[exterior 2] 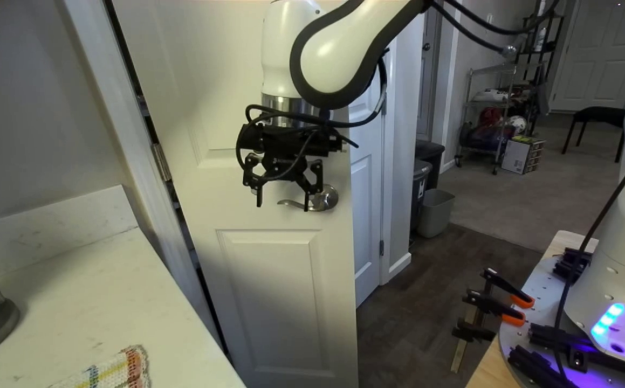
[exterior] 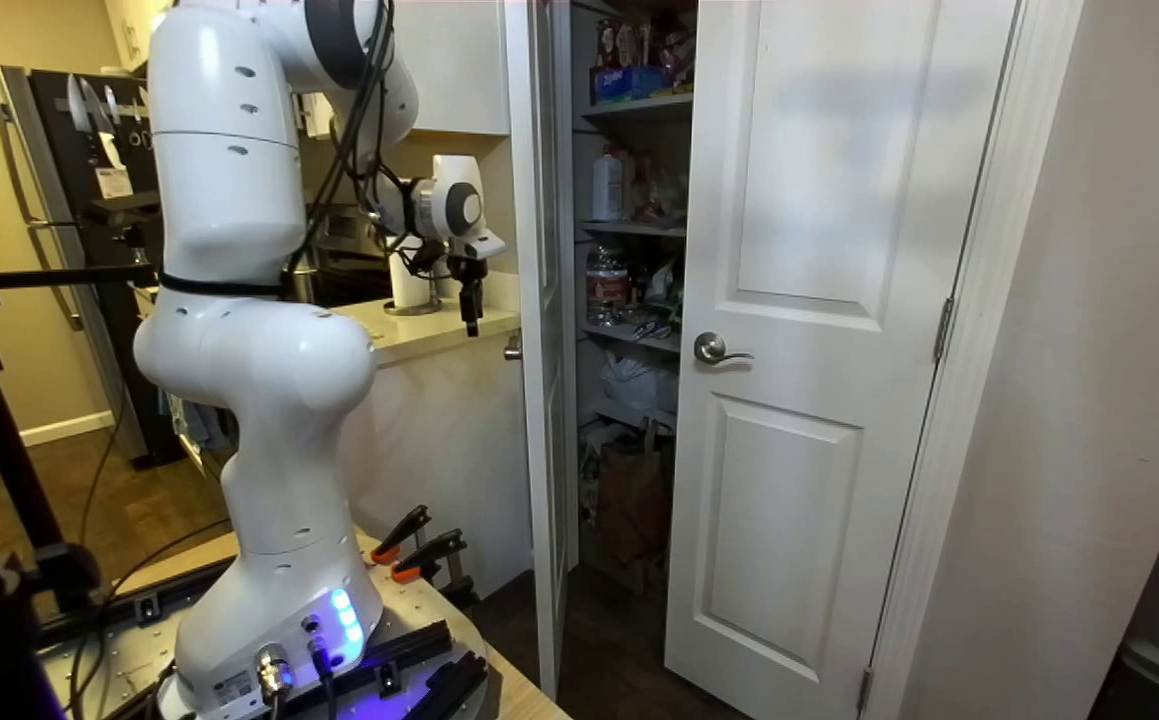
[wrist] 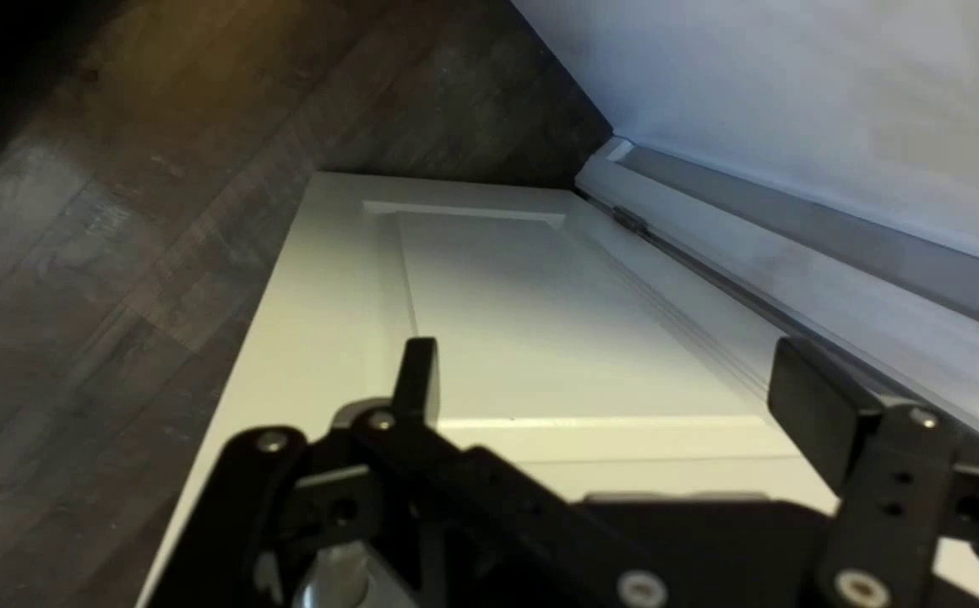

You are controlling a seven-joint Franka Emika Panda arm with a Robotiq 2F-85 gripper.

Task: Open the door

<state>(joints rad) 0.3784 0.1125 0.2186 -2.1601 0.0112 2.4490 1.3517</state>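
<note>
The door (exterior 2: 269, 302) is a white panelled leaf with hinges on its left and a silver lever handle (exterior 2: 324, 198) near its right edge. In an exterior view the door (exterior: 541, 420) shows nearly edge-on, standing open from the frame, with its handle (exterior: 513, 348) on the side toward the arm. My gripper (exterior 2: 282, 207) is open and points down before the door face. One finger overlaps the handle in that view; contact cannot be told. My gripper (exterior: 472, 325) also shows left of the door, with a visible gap. The wrist view shows the door (wrist: 531, 312) between spread, empty fingers (wrist: 606, 355).
A matching white leaf (exterior: 809, 345) with a lever near its left edge stands to the right of the pantry shelves (exterior: 629, 228). A counter (exterior 2: 75, 307) lies beside the door. Clamps (exterior 2: 498, 307) stick out from the robot's table. Bins (exterior 2: 434, 213) stand beyond the doors.
</note>
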